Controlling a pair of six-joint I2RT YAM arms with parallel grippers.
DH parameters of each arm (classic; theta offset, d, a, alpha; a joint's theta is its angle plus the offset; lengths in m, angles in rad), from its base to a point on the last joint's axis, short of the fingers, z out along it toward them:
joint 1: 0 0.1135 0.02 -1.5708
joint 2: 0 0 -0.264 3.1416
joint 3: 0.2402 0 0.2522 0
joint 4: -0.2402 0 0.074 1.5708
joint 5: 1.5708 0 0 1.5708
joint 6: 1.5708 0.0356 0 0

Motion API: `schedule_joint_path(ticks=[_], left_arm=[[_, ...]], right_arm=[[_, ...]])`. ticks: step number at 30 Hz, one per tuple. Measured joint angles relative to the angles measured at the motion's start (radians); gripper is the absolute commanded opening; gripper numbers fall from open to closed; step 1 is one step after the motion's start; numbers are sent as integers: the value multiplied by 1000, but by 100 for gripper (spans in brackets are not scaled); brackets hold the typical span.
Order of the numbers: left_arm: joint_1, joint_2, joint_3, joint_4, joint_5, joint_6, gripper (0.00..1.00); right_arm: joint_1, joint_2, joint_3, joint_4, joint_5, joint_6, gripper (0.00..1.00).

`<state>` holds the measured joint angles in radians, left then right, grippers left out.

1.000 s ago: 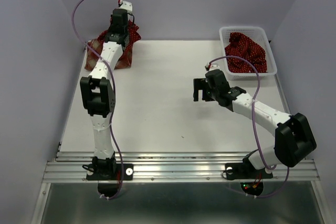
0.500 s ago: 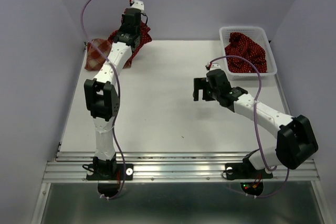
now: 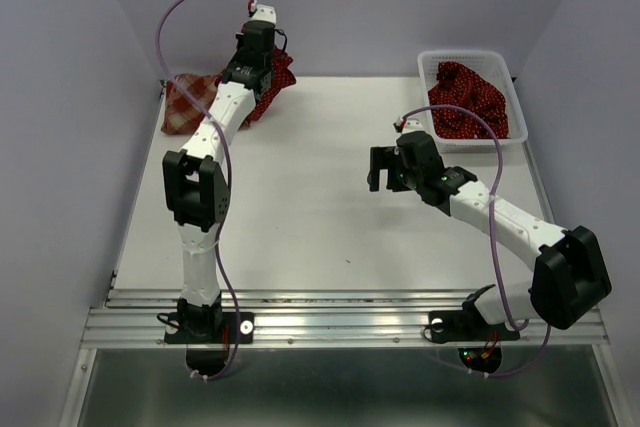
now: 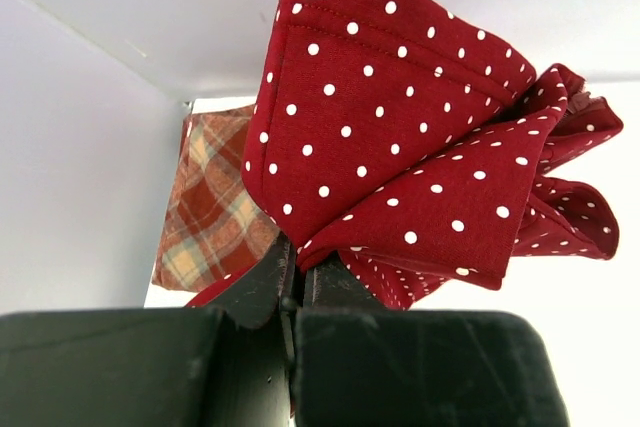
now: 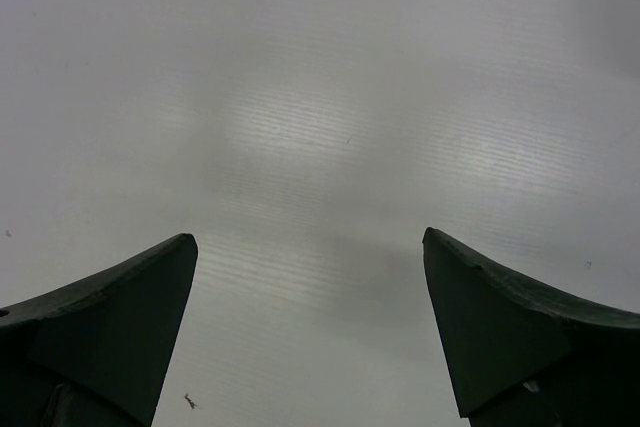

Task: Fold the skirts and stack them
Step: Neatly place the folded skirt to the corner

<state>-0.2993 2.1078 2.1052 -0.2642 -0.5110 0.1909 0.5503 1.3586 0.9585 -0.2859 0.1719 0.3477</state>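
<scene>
A dark red skirt with white dots (image 4: 400, 147) hangs bunched from my left gripper (image 4: 298, 265), which is shut on its edge. From above, that gripper (image 3: 258, 59) is lifted at the table's far left, with the dotted skirt (image 3: 280, 73) under it. The red-and-cream checked skirt (image 3: 183, 103) lies flat in the back left corner, left of the arm, and shows as the checked skirt (image 4: 210, 217) behind the held cloth. Another dotted skirt (image 3: 466, 99) lies in the basket. My right gripper (image 3: 385, 169) hovers open over bare table, its jaws (image 5: 310, 237) holding nothing.
The white mesh basket (image 3: 512, 77) stands at the back right corner. Walls close in the table at the back and both sides. A metal rail (image 3: 340, 319) runs along the near edge by the arm bases.
My left arm has swung right along the back wall, carrying the dotted skirt off the checked skirt, which now shows at the corner. The right arm has hardly moved.
</scene>
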Motion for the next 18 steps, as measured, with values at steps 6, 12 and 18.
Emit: schedule_joint_path(ticks=[6,12,18], left_arm=[[19,0,-31,-6,-11,-26,0],[77,0,-40,-5,-5,-65,0],[139,3,-55,-2,-5,-104,0]], right_arm=[[0,9,0,0,0,1,100],[0,27,0,0,0,7,100],[0,39,0,0,0,8,100]])
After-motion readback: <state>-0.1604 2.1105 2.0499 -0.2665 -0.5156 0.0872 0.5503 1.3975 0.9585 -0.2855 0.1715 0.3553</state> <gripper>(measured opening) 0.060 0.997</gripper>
